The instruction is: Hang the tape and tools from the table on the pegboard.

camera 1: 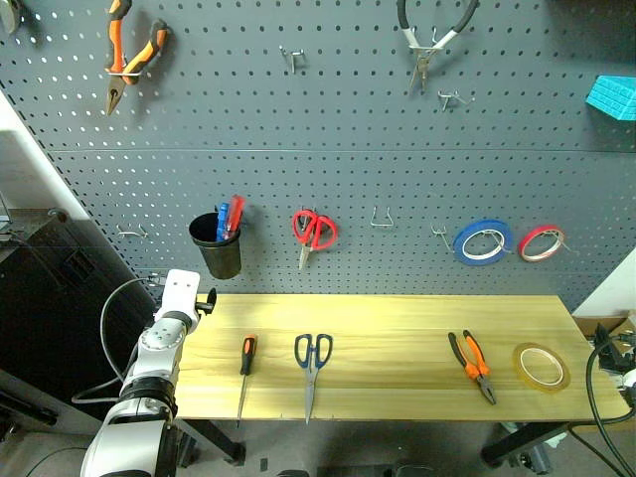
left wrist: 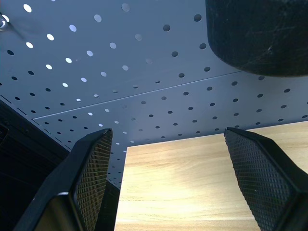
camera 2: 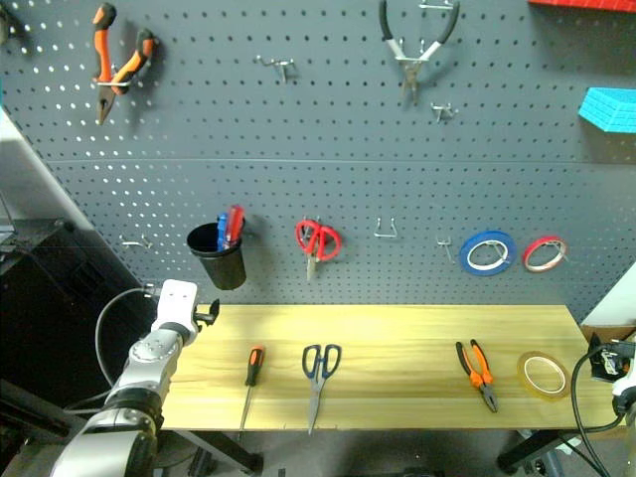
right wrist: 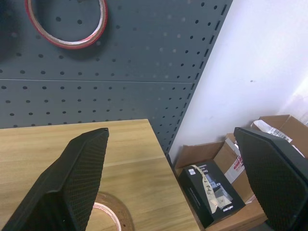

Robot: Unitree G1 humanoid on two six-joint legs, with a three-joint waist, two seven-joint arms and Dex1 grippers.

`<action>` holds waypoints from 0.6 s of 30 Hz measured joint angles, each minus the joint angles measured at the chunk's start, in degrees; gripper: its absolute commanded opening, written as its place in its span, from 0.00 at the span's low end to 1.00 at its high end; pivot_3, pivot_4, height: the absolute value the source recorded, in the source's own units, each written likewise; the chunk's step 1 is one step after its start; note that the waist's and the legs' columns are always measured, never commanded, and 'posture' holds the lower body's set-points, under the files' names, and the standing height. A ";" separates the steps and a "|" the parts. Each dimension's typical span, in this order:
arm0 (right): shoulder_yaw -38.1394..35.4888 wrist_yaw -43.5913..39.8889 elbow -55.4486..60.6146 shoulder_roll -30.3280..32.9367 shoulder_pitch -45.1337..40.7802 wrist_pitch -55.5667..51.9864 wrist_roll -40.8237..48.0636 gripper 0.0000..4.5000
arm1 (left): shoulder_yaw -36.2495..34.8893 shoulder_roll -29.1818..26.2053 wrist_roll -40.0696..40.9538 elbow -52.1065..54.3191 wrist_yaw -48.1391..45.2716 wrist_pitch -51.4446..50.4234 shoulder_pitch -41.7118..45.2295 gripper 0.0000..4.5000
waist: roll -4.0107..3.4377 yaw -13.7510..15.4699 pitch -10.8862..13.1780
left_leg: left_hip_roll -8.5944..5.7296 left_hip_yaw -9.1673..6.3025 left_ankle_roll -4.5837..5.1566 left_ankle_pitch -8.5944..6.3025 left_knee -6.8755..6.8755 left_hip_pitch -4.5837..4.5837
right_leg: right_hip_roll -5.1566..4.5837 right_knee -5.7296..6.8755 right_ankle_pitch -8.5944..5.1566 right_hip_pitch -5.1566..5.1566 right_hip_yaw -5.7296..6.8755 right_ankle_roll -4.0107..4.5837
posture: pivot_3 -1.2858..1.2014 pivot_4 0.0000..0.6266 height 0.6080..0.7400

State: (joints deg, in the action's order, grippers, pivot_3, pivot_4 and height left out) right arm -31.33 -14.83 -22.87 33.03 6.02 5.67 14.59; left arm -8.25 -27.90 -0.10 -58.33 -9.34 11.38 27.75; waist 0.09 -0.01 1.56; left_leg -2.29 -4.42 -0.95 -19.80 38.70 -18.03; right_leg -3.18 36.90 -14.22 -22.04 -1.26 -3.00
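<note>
The pale wood table (camera 1: 388, 397) stands against the dark grey pegboard (camera 1: 338, 129). On it lie, from left to right, an orange-and-black screwdriver (camera 1: 245, 360), blue-handled scissors (camera 1: 311, 358), small orange-and-black pliers (camera 1: 472, 364) and the tan tape ring (camera 1: 542, 365). My left gripper (left wrist: 168, 192) is open and empty over the table's far left corner, below the black cup. My right gripper (right wrist: 173, 192) is open and empty at the table's right end, with the tape (right wrist: 113, 214) just ahead of its fingers.
On the pegboard hang a black cup with pens (camera 1: 219, 243), red scissors (camera 1: 314, 231), a blue tape ring (camera 1: 483, 241), a red tape ring (camera 1: 542, 242), long-nosed orange pliers (camera 1: 129, 55) and black-handled pliers (camera 1: 432, 35). An empty hook (camera 1: 383, 217) sits mid-board. Cardboard boxes (right wrist: 231, 163) lie right of the table.
</note>
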 measured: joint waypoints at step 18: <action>0.03 -0.60 1.83 -0.21 1.56 -0.43 0.04 1.00 | -0.14 0.04 0.46 7.16 -1.30 -0.46 -6.22 0.87 | 0.00 0.07 0.00 | 0.02 -0.01 0.00 0.00 0.00 0.00 | 0.00 0.00 0.00 0.00 0.00 0.00 | 0.52 0.01 1.00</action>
State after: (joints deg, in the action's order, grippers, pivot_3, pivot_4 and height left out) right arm -31.30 -15.43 -21.03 32.82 7.58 5.24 14.63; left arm -8.39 -27.86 0.36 -51.17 -10.64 10.92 21.53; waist 0.08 0.06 1.55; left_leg -2.26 -4.43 -0.95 -19.80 38.69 -18.03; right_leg -3.18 36.90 -14.22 -22.05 -1.26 -3.00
